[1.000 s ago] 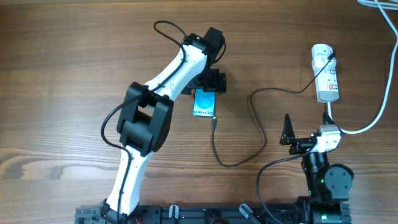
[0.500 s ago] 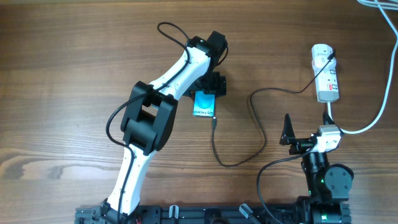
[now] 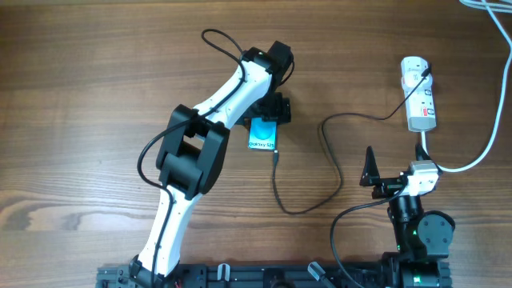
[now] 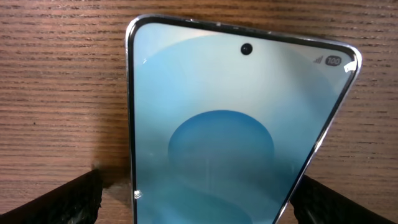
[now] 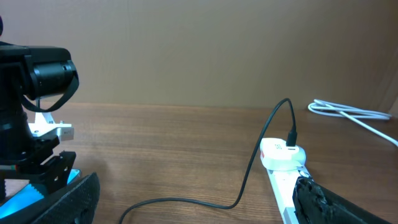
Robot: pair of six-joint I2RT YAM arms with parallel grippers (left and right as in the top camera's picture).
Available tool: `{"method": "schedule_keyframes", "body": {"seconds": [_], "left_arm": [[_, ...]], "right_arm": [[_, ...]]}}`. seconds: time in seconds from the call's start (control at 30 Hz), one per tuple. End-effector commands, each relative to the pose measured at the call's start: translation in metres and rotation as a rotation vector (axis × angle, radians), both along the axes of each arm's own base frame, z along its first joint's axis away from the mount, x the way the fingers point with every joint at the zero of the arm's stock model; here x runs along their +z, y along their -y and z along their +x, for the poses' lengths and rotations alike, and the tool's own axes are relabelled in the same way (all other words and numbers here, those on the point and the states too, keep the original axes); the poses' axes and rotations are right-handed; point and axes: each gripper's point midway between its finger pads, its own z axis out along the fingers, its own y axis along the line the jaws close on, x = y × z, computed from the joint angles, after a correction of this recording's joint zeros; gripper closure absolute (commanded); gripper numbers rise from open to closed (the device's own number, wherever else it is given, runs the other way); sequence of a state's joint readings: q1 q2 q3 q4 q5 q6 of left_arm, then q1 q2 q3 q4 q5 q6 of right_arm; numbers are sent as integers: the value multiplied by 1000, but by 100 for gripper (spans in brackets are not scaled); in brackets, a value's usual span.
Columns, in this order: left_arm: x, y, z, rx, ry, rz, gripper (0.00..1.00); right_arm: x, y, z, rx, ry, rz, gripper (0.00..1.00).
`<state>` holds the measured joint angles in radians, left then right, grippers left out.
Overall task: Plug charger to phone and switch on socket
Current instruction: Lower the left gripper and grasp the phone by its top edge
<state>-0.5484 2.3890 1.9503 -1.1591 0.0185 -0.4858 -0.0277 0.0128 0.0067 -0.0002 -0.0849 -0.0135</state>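
Brown wooden table [image 3: 96, 64] all around, plain brown wall [image 5: 186, 43] behind in the right wrist view. Near the middle, lying flat: phone [image 3: 262, 133], bright blue screen up, small dark words at the near end. Right by that near end, tip of thin black charger [image 3: 324, 180]; too small to tell if pushed in. From there, a loose loop across the table to a dark plug [image 5: 292, 138] standing in the far end of white power strip [image 3: 418, 94], off to the right. Thick white cord [image 3: 480, 152] from the strip's near end, curving off to the right edge. Low over the phone's far end, left tool [image 4: 196, 186], open, one finger on each side of the phone. Well apart, on the near side of the strip, right tool [image 5: 196, 186], wide open and empty.
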Motion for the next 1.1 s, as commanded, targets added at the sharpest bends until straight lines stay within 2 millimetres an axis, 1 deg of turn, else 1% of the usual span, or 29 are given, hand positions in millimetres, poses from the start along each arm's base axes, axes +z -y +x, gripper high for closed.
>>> {"method": "schedule_keyframes", "body": {"seconds": [0.0,0.07,0.37,0.47,0.6,0.7,0.73,0.83,0.9,1.07], "left_arm": [[-21,0,-8,-2,-24,59,0],[-21,4,-8,-14,-9,63,0],[-20,-1,-8,-19,-11,81,0],[-20,-1,-9,-19,-14,83,5],[-20,-1,-9,-19,-14,83,6],[-20,-1,-9,-19,-14,83,11],[-20,-1,-9,-19,-14,83,15],[-20,-1,-9,-19,-14,83,18],[-20,-2,-9,-19,-14,83,24],[-20,-3,-11,-19,-23,89,28]], "right_arm": [[2,1,0,-6,10,-11,0],[2,1,0,-6,10,-11,0],[2,1,0,-6,10,-11,0],[2,1,0,-6,10,-11,0],[2,1,0,-6,10,-11,0],[2,1,0,-6,10,-11,0],[2,1,0,-6,10,-11,0],[2,1,0,-6,10,-11,0],[2,1,0,-6,10,-11,0],[2,1,0,-6,10,-11,0]]}}
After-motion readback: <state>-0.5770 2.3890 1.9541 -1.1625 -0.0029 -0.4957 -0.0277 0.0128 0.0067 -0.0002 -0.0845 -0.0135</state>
